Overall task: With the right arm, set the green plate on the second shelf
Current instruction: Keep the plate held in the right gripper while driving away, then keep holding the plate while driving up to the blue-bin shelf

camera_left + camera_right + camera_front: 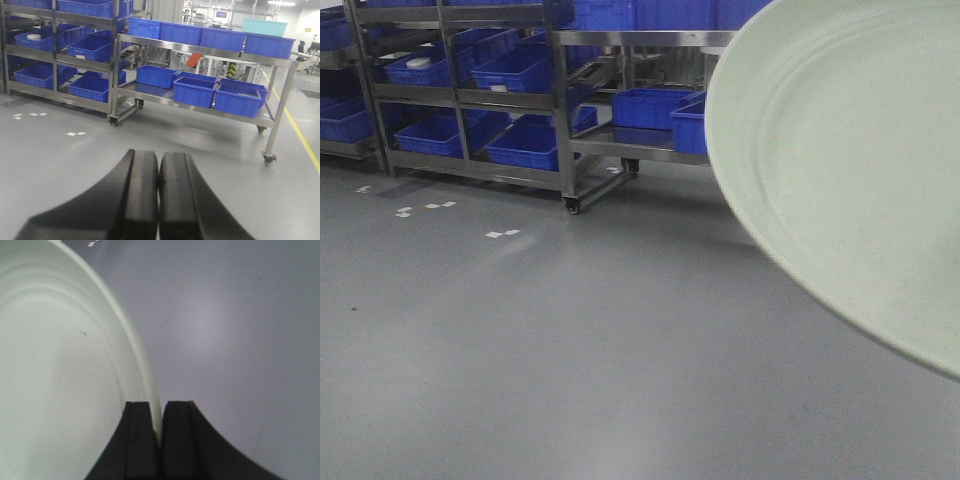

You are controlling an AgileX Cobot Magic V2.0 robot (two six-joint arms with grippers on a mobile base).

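The green plate [850, 170] is pale sage with faint concentric rings and fills the right side of the front view, held up in the air and tilted. In the right wrist view the green plate [60, 365] fills the left half, and my right gripper [160, 410] is shut on its rim, one black finger on each side. My left gripper [159, 160] is shut and empty, held above the grey floor. The shelves stand far off across the floor; my right gripper itself is hidden in the front view.
Steel wheeled shelf racks [560, 120] with blue bins [525, 140] stand at the back. A steel cart [200, 97] holds several blue bins [192, 90]. White tape marks [502, 234] lie on the grey floor. A yellow floor line [300, 135] runs at right.
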